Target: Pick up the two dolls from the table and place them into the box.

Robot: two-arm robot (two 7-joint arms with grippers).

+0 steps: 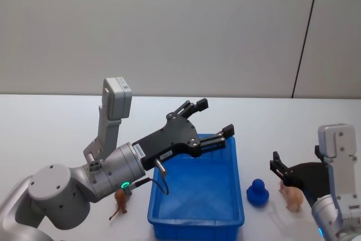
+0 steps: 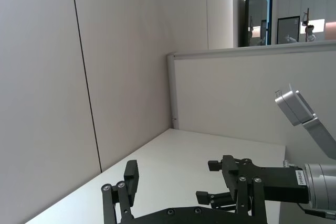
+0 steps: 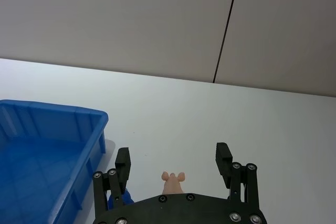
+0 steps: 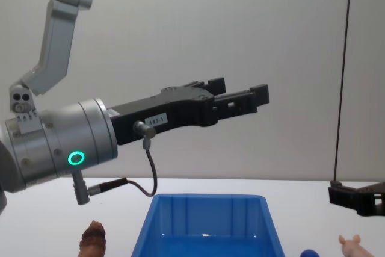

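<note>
Left gripper (image 1: 214, 117): fingers spread, released, raised over the far end of the blue box (image 1: 197, 223), centre of the head view. The white sticker (image 4: 157, 122) on its body reads roughly "183-1"; the digits are hard to make out. The green ring light (image 4: 76, 159) on the wrist is lit. Right gripper (image 3: 172, 155): also spread wide, lower right, just above a pale pink doll (image 3: 172, 182) on the table (image 1: 56, 122). Blue doll (image 1: 258, 192) sits just right of the box, brown doll (image 1: 120, 200) just left.
</note>
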